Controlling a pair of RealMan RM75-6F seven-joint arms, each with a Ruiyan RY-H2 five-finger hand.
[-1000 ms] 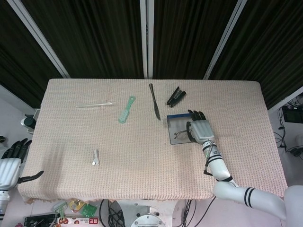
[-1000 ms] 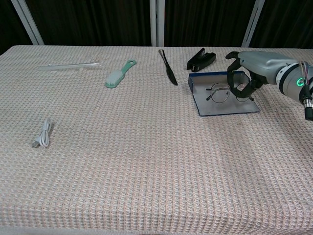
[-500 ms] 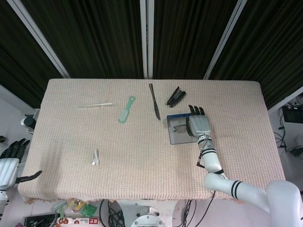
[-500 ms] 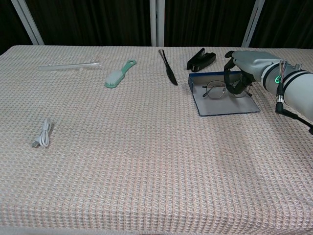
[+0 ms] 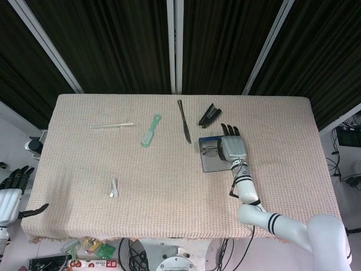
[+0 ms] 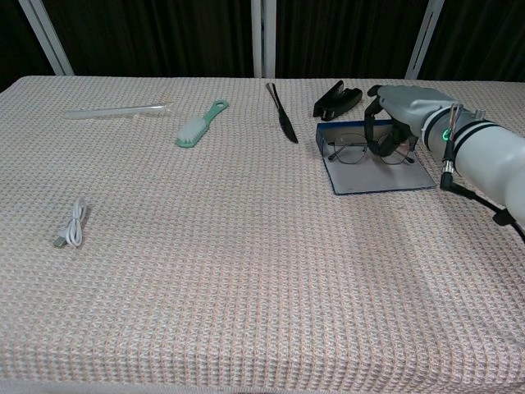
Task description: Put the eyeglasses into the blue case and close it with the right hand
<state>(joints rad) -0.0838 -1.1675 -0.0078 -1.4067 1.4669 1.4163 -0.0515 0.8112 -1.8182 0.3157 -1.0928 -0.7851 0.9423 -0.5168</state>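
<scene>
The table (image 6: 246,271), covered in a woven beige cloth, carries everything. The right hand (image 6: 392,123) reaches over the open blue case (image 6: 379,176), its dark fingers (image 6: 371,139) curled down and pinching the eyeglasses (image 6: 351,150), which sit over the case's rear part near its raised back wall. The left hand (image 5: 12,189) hangs off the table's near left corner, fingers apart, holding nothing. Behind the case lie a black stapler (image 6: 338,99) and a knife (image 6: 281,113); further left are a green brush (image 6: 199,124), a clear tube (image 6: 117,108), and a coiled white cable (image 6: 72,225).
</scene>
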